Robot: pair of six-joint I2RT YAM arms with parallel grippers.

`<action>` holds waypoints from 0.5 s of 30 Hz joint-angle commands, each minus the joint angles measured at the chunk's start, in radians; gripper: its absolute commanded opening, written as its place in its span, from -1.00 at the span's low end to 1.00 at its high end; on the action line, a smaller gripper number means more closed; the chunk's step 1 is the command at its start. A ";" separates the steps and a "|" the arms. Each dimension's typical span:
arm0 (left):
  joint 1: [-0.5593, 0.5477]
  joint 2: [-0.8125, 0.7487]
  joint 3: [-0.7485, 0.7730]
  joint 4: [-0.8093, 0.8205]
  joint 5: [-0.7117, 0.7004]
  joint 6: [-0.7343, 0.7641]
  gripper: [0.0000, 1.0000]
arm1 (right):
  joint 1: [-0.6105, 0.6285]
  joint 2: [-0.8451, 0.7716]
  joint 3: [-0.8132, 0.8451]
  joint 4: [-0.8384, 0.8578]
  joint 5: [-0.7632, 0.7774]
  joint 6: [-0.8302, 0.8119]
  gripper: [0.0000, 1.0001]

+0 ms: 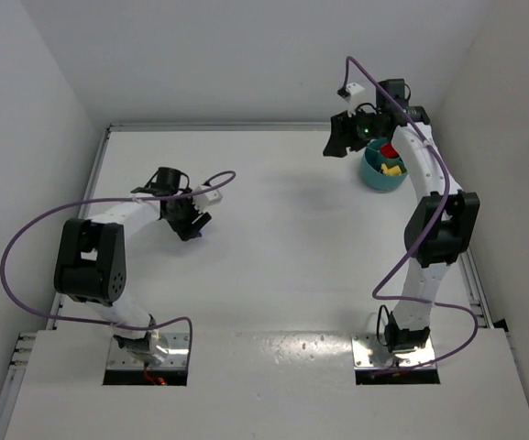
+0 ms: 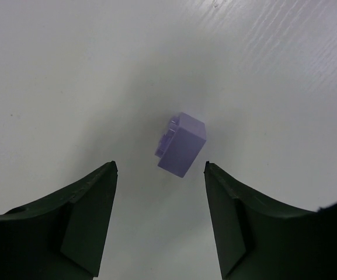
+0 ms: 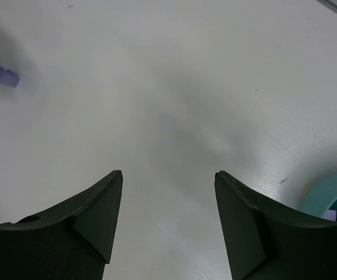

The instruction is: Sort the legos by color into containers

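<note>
A matte white surface spreads beneath and ahead of both pairs of jaws, enclosed by plain white walls, softly lit.

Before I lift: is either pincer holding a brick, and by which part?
Neither holds anything. The left pincer is open, the purple brick untouched between its tips; the right pincer is open, empty.

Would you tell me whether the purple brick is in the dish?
Out: the purple brick lies on the table, between the left gripper's open jaws.
</note>
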 commanded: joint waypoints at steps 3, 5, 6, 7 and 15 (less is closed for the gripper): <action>-0.008 0.042 0.054 -0.004 0.078 0.062 0.31 | 0.004 -0.021 -0.012 0.017 0.011 -0.015 0.29; -0.008 0.053 0.065 -0.018 0.099 0.073 0.28 | 0.004 -0.021 -0.012 0.017 0.011 -0.015 0.29; -0.008 0.053 0.074 -0.029 0.099 0.073 0.28 | 0.004 -0.021 -0.021 0.017 0.020 -0.015 0.29; -0.008 0.064 0.074 -0.029 0.099 0.073 0.25 | 0.004 -0.021 -0.021 0.017 0.020 -0.015 0.29; -0.029 0.095 0.105 -0.038 0.141 0.064 -0.29 | -0.005 -0.030 -0.050 0.026 0.019 -0.006 0.29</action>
